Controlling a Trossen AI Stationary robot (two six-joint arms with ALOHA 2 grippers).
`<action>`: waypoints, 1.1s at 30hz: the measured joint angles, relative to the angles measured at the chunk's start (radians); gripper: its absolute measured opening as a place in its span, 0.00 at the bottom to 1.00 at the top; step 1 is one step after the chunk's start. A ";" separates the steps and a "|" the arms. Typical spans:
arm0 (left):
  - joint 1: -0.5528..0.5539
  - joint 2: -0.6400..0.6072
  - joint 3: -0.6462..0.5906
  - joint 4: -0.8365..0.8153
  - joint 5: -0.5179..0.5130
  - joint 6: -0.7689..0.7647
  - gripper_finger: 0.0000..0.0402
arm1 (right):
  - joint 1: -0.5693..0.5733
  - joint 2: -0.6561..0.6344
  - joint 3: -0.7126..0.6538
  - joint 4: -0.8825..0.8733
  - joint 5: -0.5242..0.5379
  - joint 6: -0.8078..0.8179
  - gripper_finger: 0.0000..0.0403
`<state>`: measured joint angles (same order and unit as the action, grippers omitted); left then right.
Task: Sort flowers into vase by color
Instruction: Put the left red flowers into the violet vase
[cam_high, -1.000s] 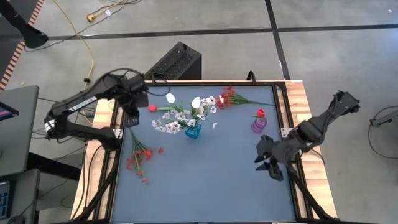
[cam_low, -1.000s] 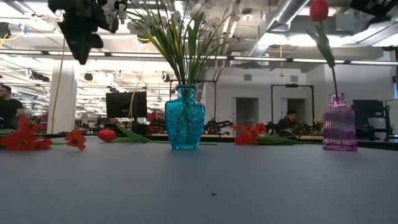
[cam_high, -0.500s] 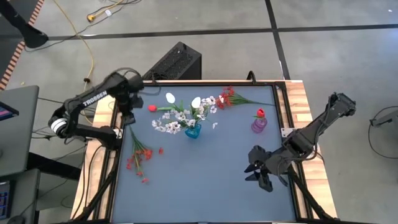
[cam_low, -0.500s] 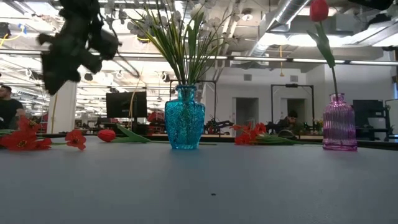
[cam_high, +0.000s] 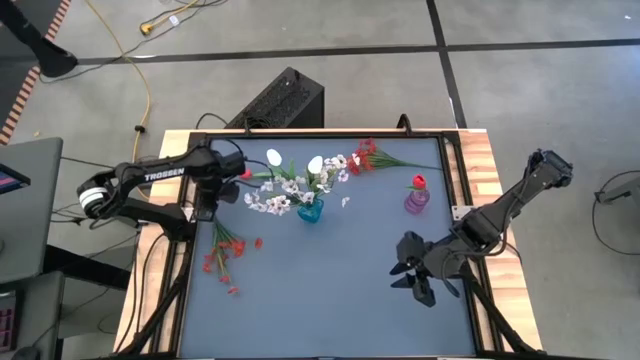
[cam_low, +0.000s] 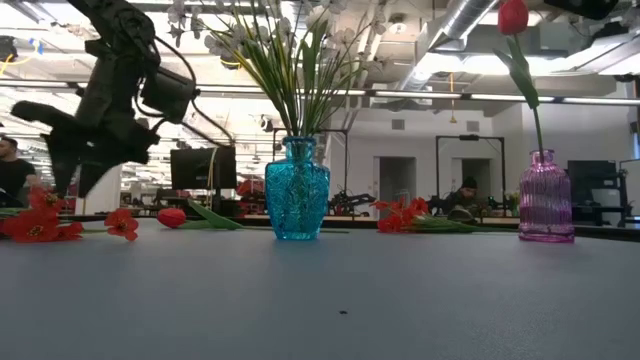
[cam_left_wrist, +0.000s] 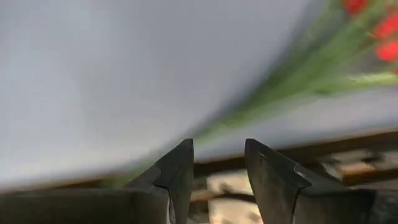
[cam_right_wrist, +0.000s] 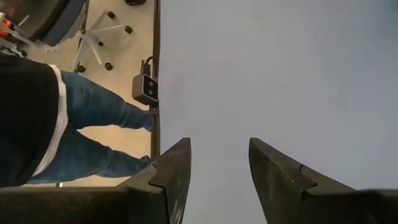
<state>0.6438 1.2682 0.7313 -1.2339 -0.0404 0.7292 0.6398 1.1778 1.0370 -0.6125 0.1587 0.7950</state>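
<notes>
The left claw (cam_high: 207, 206), jaws apart and empty, has dropped toward the red spray (cam_high: 224, 248) lying left of the blue vase (cam_high: 311, 210), likely the next pick, while the right claw (cam_high: 418, 282) waits open.

My left arm (cam_high: 165, 178) carries the white word "TROSSEN" along its dark link; I read nothing else.
</notes>
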 joint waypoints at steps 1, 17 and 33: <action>-0.013 0.000 0.000 0.014 -0.013 0.025 0.33 | -0.002 0.000 0.000 0.000 0.000 -0.007 0.46; -0.082 0.214 0.000 0.012 -0.191 0.342 0.33 | 0.008 0.000 0.000 -0.001 -0.029 0.002 0.46; -0.198 0.269 -0.147 0.189 -0.226 0.361 0.23 | 0.018 -0.001 0.000 -0.001 -0.030 0.069 0.46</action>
<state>0.4456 1.5375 0.5843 -1.0450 -0.2661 1.0906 0.6575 1.1770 1.0370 -0.6135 0.1291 0.8642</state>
